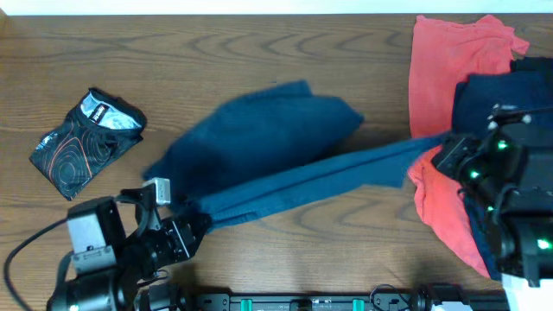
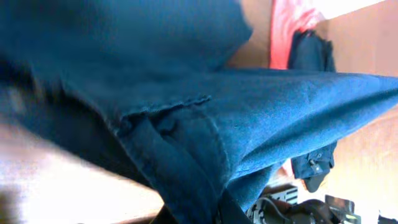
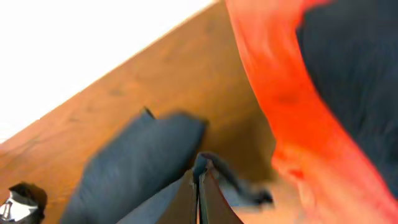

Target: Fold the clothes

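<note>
Wooden table (image 1: 259, 52) from overhead: the blue cloth (image 1: 276, 147) lies across the middle, its bulk mounded at centre and one long edge pulled taut from 7 o'clock to 3 o'clock. The left gripper (image 1: 197, 226) pinches the cloth's corner at 7 o'clock, near the table's front edge; the right gripper (image 1: 442, 155) clamps the far end at 3 o'clock, over the red cloth (image 1: 445, 60). A navy cloth (image 1: 497, 95) lies on the red one, against the right edge. A black bundle (image 1: 86, 138) sits folded at 9 o'clock, well apart from the blue cloth, with bare wood along the back edge from 10 to 1 o'clock. In the left wrist view, blue cloth fills about half the frame, a hem seam running toward 6 o'clock, where it bunches into the closed jaws; red and navy show small at 1 o'clock. In the right wrist view, the jaws are pressed together at 6 o'clock on a thin fold of blue cloth, bare wood opens toward 11 o'clock, and the red edge sweeps down from 12 to 4 o'clock.
</note>
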`<state>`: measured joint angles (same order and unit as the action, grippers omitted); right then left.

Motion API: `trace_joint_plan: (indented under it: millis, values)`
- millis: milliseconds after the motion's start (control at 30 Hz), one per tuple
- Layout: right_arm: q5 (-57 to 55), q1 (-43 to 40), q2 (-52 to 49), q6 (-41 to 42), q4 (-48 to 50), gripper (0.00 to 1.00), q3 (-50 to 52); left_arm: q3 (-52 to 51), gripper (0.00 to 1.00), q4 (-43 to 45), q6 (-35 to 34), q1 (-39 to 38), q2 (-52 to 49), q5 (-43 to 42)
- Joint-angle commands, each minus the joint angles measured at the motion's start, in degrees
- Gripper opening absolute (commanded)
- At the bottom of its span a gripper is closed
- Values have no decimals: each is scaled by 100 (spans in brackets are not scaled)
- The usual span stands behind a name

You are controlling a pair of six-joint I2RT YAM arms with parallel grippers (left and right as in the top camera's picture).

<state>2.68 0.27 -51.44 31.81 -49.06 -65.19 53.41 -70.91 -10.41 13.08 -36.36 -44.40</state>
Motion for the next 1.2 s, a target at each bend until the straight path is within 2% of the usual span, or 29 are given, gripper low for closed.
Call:
trace_joint_plan:
  millis: [0,133,233,400,433,467,500,600,767,933,1167]
  values:
    - [-1250,-210,-9,-763,195,1,-529,328,6,136,94,94,11,835]
    - [-566,-208,-291,-1355,726,1,-634,328,6,417,-223,94,-101,1749]
    - [-190,-179,-713,-1475,953,1,-634,317,6,437,-485,94,-319,2323]
    - [138,-15,-1591,-1467,1067,1,-634,310,6,437,-772,94,-769,2479]
    - [424,28,-1755,-1467,973,11,-634,308,6,422,-769,94,-876,2479]
    - [660,61,-1862,-1467,866,26,-634,308,6,407,-769,94,-984,2479]
    - [914,101,-1976,-1467,699,35,-632,308,6,393,-769,94,-1071,2479]
    - [1193,249,-2291,-1340,168,48,-629,308,6,391,-769,94,-1316,2479]
    - [1392,723,-3027,-1080,-83,56,-590,308,6,393,-767,94,-1613,2481]
    - [1580,1287,-4000,-745,446,61,-590,308,6,398,-767,94,-1751,2481]
    - [2114,1637,-5115,22,968,65,-590,308,6,398,-765,94,-1746,2481]
